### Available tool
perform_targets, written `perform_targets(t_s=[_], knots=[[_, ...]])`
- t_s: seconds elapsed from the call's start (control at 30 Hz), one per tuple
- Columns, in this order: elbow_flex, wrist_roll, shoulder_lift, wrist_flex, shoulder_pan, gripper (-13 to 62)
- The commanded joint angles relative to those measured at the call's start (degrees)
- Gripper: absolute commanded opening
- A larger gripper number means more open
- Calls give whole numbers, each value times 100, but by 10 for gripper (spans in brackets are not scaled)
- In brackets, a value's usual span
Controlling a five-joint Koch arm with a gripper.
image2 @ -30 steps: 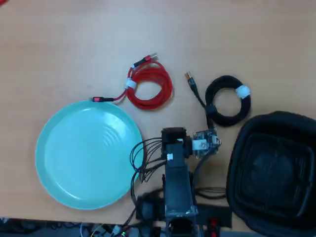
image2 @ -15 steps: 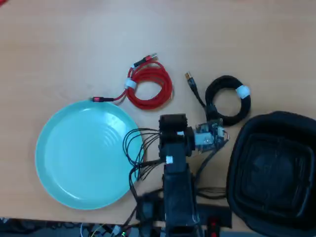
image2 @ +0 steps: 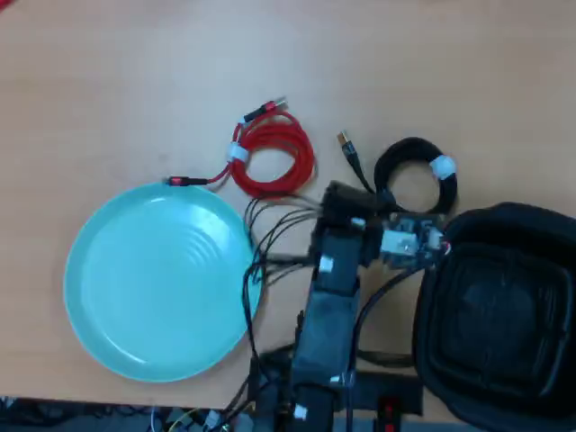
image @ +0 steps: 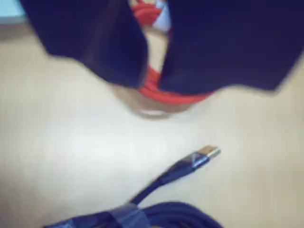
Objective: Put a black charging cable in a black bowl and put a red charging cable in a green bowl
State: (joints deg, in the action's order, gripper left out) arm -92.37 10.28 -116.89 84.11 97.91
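In the wrist view the gripper (image: 153, 88) shows 2 dark jaws with a narrow gap, holding nothing, above the red charging cable (image2: 274, 157). The black charging cable (image2: 415, 183) lies just beside the black bowl (image2: 500, 315); the green bowl (image2: 160, 283) sits left overhead.

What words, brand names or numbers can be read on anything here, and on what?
None can be read.
The red charging cable, black charging cable, green bowl and black bowl show no print.
The arm's small circuit board is too blurred to read.
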Motion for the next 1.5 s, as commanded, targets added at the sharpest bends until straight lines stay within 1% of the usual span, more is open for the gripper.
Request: perform_targets(t_s=[0.0,0.07,0.2,0.27,0.43,0.7,0.77,0.93,1.2,1.3,1.47], knots=[[466,211,334,-79,281,12],[466,694,475,-114,571,14],[360,2470,519,-246,835,21],[299,2795,527,-272,870,28],[18,2294,844,-466,1178,59],[-167,2153,1978,-1072,1310,71],[-141,2057,2188,-1169,1310,104],[-123,1960,2373,-1239,1318,214],[-202,1969,2707,-1230,1477,319],[-193,1978,2962,-1239,1477,347],[-220,1978,3226,-1230,1477,364]])
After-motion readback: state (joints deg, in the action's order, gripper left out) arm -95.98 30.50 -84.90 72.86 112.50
